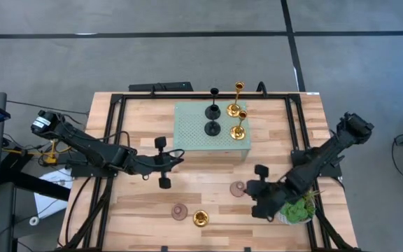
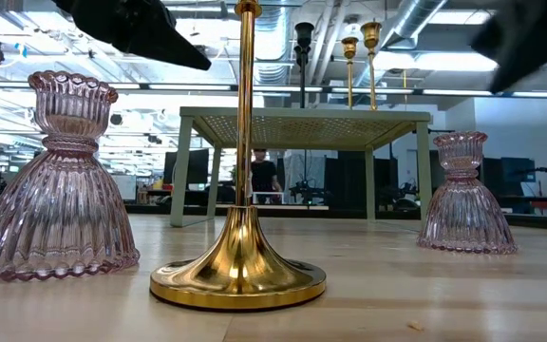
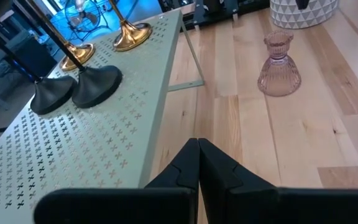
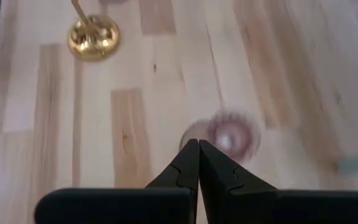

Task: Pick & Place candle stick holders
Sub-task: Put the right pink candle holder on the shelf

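Note:
A green perforated stand sits at the table's far middle and carries two black candle stick holders and two gold ones on their round bases. On the wood stand a pink holder, a second pink one and a gold one. My right gripper is shut and hangs slanting down just above and beside the first pink holder, clear of it in the low view. My left gripper is shut and hovers by the stand's near edge.
A green plant in a white pot stands at the near right, close under my right arm. Black frame rails run along both table sides. A black bar lies at the far edge. Bare wood lies between the stand and the near holders.

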